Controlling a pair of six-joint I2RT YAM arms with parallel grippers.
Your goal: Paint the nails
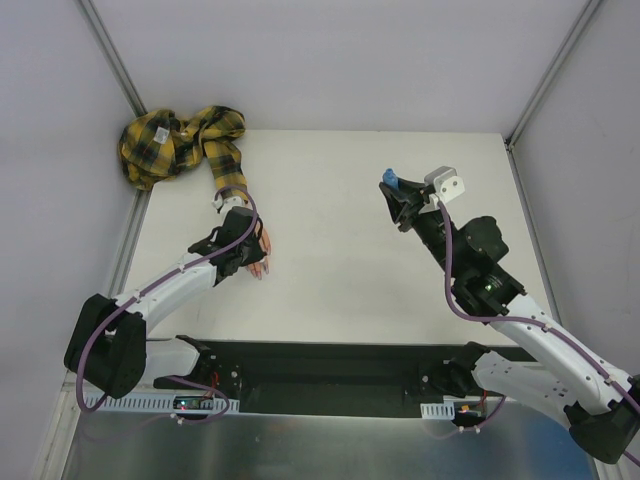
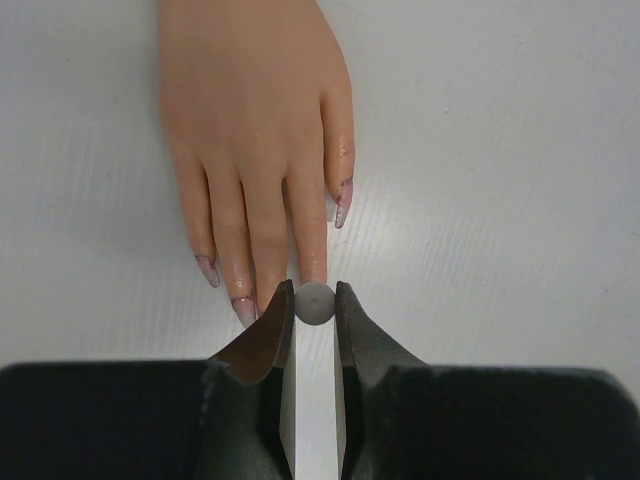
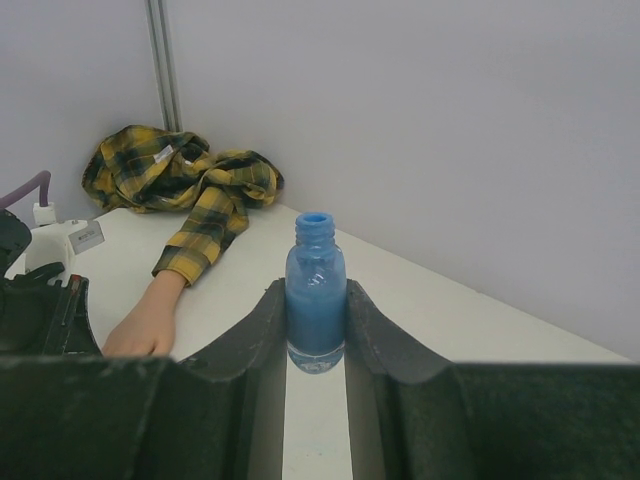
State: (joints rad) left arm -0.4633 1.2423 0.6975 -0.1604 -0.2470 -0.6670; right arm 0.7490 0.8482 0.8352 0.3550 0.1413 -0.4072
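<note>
The left tool [image 2: 314, 292] is pinched shut on a slim white applicator [image 2: 315, 305], and the nails [image 2: 342, 203] lie dead ahead of it. The mannequin hand [image 2: 255, 120] rests flat on the tabletop [image 2: 520, 200], its fingers running straight toward the tool, one fingertip right at the applicator's end. The right tool [image 3: 315, 292], closed around the uncapped blue bottle [image 3: 315, 265], stands well apart, so I'd say the next stroke falls to the left arm.

I count one mannequin hand [image 2: 250, 120] with three nails [image 2: 342, 200] in sight, one plaid sleeve [image 1: 180, 140], one blue bottle [image 3: 316, 290], one grey round knob [image 2: 314, 303], one bench [image 1: 350, 250], and two claws: the left claw [image 2: 314, 292] and the right claw [image 3: 316, 300].
</note>
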